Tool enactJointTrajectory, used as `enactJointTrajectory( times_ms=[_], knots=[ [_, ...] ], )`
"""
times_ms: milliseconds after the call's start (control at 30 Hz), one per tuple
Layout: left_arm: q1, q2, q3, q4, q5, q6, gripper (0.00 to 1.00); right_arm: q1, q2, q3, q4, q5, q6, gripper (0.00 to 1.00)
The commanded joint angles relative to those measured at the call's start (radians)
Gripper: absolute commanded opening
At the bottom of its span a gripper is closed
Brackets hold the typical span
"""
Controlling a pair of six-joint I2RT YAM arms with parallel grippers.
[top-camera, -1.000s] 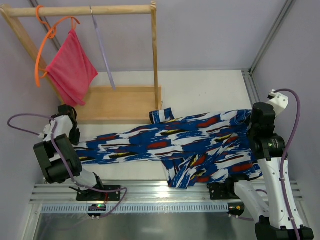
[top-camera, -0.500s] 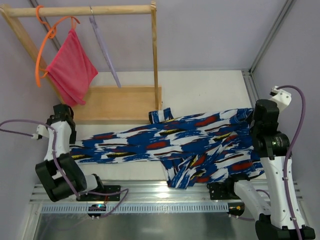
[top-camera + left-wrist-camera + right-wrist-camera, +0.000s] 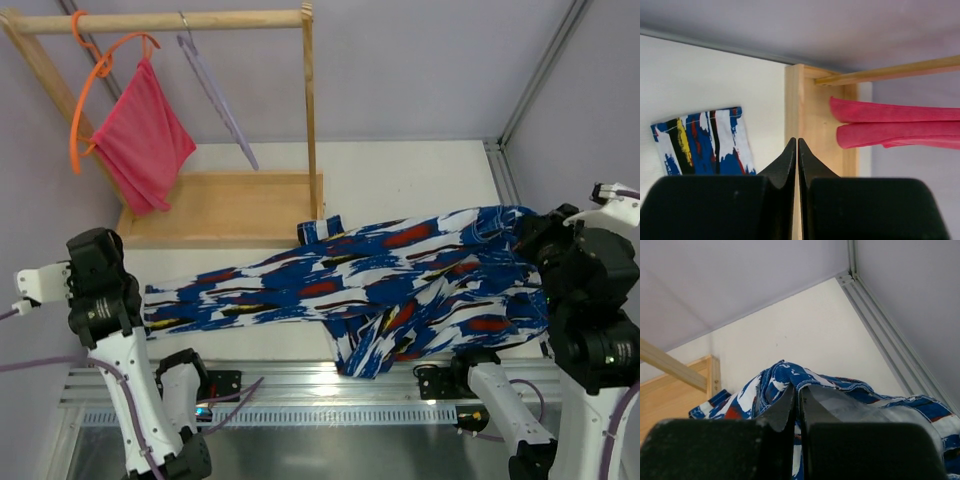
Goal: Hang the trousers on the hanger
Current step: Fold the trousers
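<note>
Blue-white-red-black printed cloth trousers (image 3: 350,285) lie along the front edge of the white counter (image 3: 400,180). The right gripper (image 3: 798,389) pinches just the waistband (image 3: 832,384), which could slip. The left gripper (image 3: 797,142) is pressed together, empty.

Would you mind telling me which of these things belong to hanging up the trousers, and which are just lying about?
For the job: trousers; pale hanger, hanging on the rail.
Just about: orange hanger; pink cloth on it; wooden rack.
</note>
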State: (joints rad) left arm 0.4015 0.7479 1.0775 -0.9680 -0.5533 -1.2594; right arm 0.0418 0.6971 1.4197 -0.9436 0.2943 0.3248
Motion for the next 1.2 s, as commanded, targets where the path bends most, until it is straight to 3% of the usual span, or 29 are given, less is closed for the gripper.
enactJointTrajectory(
  times_ms=[0,200,400,567,633,667,700,900,1167],
  knots=[
    [0.003,-0.051,0.087,-0.080,-0.080,-0.031,0.00,-0.003,-0.039,0.169,0.031,-0.078,-0.009,0.04],
    [0.002,-0.102,0.235,-0.173,-0.135,-0.011,0.01,-0.003,-0.050,0.406,-0.067,-0.135,0.023,0.04],
    [0.002,-0.064,0.294,-0.163,-0.111,0.031,0.01,-0.003,-0.035,0.423,0.003,-0.028,-0.004,0.04],
    [0.000,-0.027,0.191,-0.035,0.143,0.202,0.01,-0.003,0.065,0.362,-0.067,-0.061,-0.010,0.04],
    [0.002,-0.027,0.072,0.006,0.255,0.233,0.24,-0.003,0.024,0.273,-0.018,-0.116,0.005,0.04],
    [0.002,-0.030,0.034,0.003,0.282,0.226,0.45,-0.003,-0.026,0.178,0.033,-0.124,0.013,0.04],
    [0.002,-0.035,-0.008,0.018,0.306,0.221,0.49,-0.003,-0.051,0.138,0.054,-0.127,0.019,0.04],
    [-0.016,-0.019,-0.315,0.126,0.366,0.144,0.60,-0.005,-0.096,-0.021,0.107,-0.129,0.039,0.04],
    [-0.202,0.406,-0.231,0.104,0.202,0.032,0.65,-0.003,-0.099,-0.168,0.178,-0.136,0.033,0.04]
  ],
)
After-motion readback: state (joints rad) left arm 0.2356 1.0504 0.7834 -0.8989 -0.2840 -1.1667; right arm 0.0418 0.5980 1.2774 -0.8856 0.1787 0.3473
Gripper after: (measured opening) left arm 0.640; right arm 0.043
